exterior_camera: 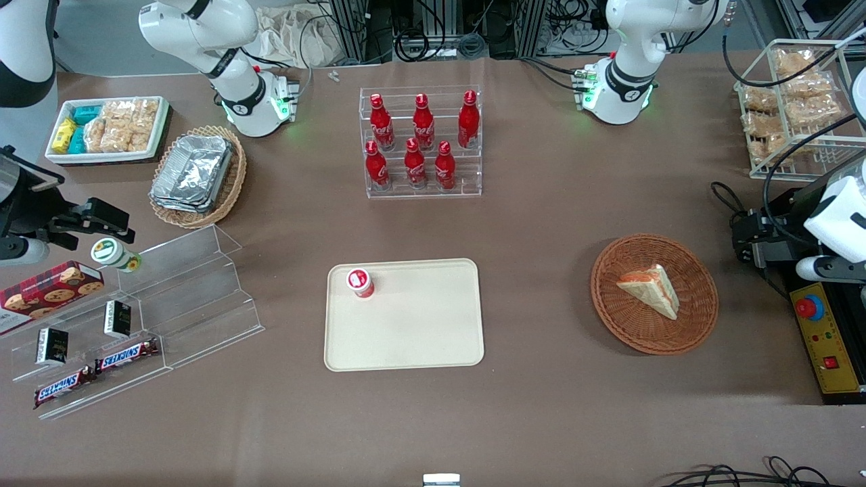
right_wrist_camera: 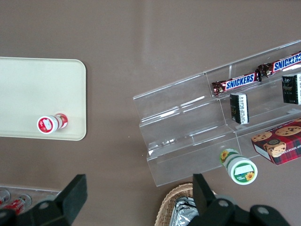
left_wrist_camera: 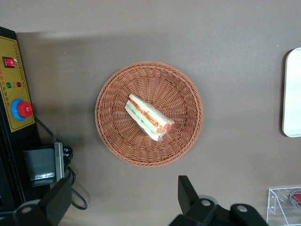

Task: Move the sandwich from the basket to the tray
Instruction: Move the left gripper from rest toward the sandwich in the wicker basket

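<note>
Gripper [left_wrist_camera: 124, 200] of the working arm is held spread wide and empty, high above the basket [left_wrist_camera: 188, 136], as seen from the wrist camera. No grasp has been made; the approach step is judged to be in hand. Inside the basket the sandwich [left_wrist_camera: 148, 117] is lying on its side, near the middle. A descent with the fingers set across the wedge is called for next. Well apart from the basket, toward the parked arm's end, the tray [exterior_camera: 419, 338] is seen, with a small red-capped bottle [exterior_camera: 360, 282] on it.

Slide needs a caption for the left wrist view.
Open end effector above wrapped triangular sandwich in round reddish-brown wicker basket.
</note>
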`<state>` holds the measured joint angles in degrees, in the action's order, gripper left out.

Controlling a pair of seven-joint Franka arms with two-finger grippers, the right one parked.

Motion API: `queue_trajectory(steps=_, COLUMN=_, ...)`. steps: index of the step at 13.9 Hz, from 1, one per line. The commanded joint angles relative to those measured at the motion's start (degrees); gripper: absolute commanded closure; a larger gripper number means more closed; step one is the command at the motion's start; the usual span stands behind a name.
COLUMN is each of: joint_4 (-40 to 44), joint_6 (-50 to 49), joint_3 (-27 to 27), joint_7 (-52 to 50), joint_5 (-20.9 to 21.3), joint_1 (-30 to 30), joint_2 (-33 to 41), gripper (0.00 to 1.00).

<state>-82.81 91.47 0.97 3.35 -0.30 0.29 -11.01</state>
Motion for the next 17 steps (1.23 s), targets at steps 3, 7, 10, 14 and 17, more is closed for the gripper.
queue_trajectory(steps=3, joint_4=1.95, joint_6=-1.29, joint_3=-0.35, joint_7=-1.15, joint_5=-0.49, joint_1=-0.46, joint_2=-0.95, gripper=0.0)
queue_trajectory(steps=7, joint_4=-0.23, joint_6=-1.55, joint_3=-0.35, joint_7=-12.25, joint_5=0.04, joint_1=-0.46, joint_2=-0.69, gripper=0.0)
queue_trajectory(steps=10, joint_4=-1.82, joint_6=-0.76, joint_3=-0.18, joint_7=-28.18, joint_5=-0.4, joint_1=-0.73, joint_2=-0.95, gripper=0.0)
queue_trajectory(steps=14, joint_4=-12.44, joint_6=8.27, joint_3=-0.26, joint_7=-37.93, joint_5=-0.23, joint_1=-0.73, joint_2=1.6, gripper=0.0)
queue_trajectory(steps=17, joint_4=-19.03, joint_6=15.29, joint_3=-0.17, joint_7=-45.88, joint_5=0.12, joint_1=-0.81, joint_2=1.34, gripper=0.0)
